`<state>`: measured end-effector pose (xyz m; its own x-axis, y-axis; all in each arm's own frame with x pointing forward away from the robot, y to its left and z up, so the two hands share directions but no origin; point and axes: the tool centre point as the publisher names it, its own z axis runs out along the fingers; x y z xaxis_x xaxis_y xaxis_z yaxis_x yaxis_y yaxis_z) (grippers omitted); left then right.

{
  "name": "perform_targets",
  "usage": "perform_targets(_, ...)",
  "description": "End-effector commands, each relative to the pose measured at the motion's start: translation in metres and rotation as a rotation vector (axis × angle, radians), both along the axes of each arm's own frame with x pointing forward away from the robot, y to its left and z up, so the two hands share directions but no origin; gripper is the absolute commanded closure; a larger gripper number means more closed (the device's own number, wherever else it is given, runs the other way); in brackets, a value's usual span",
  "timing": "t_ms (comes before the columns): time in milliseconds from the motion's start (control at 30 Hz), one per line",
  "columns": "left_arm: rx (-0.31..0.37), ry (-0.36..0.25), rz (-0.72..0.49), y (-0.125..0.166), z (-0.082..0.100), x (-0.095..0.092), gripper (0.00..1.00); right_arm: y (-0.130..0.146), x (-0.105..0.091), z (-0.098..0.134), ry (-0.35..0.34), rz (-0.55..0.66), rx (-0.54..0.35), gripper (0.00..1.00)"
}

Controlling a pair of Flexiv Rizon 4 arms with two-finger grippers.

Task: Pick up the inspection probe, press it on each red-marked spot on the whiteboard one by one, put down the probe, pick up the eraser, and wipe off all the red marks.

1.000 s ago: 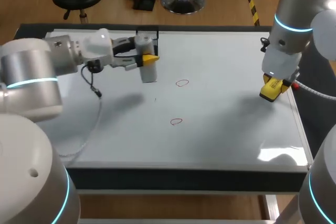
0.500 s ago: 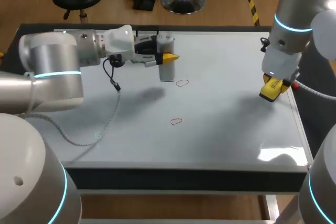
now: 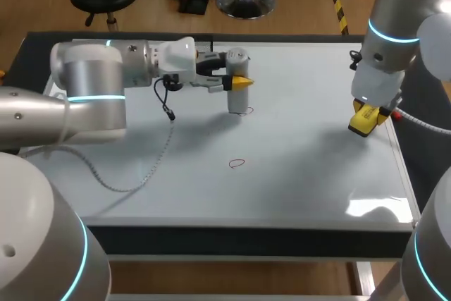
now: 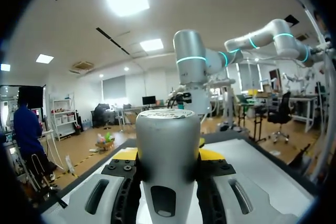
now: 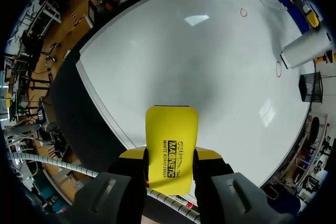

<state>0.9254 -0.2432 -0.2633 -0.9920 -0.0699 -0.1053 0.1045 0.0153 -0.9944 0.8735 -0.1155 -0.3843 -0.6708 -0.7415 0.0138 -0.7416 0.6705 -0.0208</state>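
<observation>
Probe (image 3: pixel 237 100), gripped in left pincer (image 3: pixel 240 82), has moved to upper red mark (image 3: pixel 248 111); right pincer (image 5: pixel 171 154) grips eraser (image 5: pixel 171 129).

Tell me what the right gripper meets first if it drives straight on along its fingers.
Likely bare whiteboard near its edge; its held eraser would touch first, clear of the red marks.

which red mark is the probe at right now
The farther red mark, right at the probe's lower end; the nearer red mark lies well clear of it.
</observation>
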Motion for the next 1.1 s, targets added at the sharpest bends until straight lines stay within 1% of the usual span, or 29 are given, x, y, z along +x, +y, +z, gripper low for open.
perform_targets(33, 0.002, 0.007, -0.02, -0.004, -0.006, 0.006, 1.0, -0.001, 0.0, 0.0, 0.0, 0.001, -0.002, 1.0)
perform_targets(467, -0.007, 0.002, -0.044, -0.014, -0.018, 0.012, 1.0, -0.001, 0.0, 0.0, 0.0, 0.001, -0.002, 1.0)
perform_targets(767, -0.013, 0.0, -0.058, -0.017, -0.021, 0.014, 1.0, -0.001, 0.0, 0.0, 0.0, 0.001, -0.002, 1.0)
perform_targets(967, -0.008, 0.008, -0.065, -0.019, -0.026, 0.016, 1.0, -0.001, 0.0, 0.0, 0.0, 0.001, -0.002, 1.0)
perform_targets(1100, -0.003, 0.014, -0.066, -0.02, -0.025, 0.015, 1.0, -0.001, 0.0, 0.0, 0.0, 0.001, -0.002, 1.0)
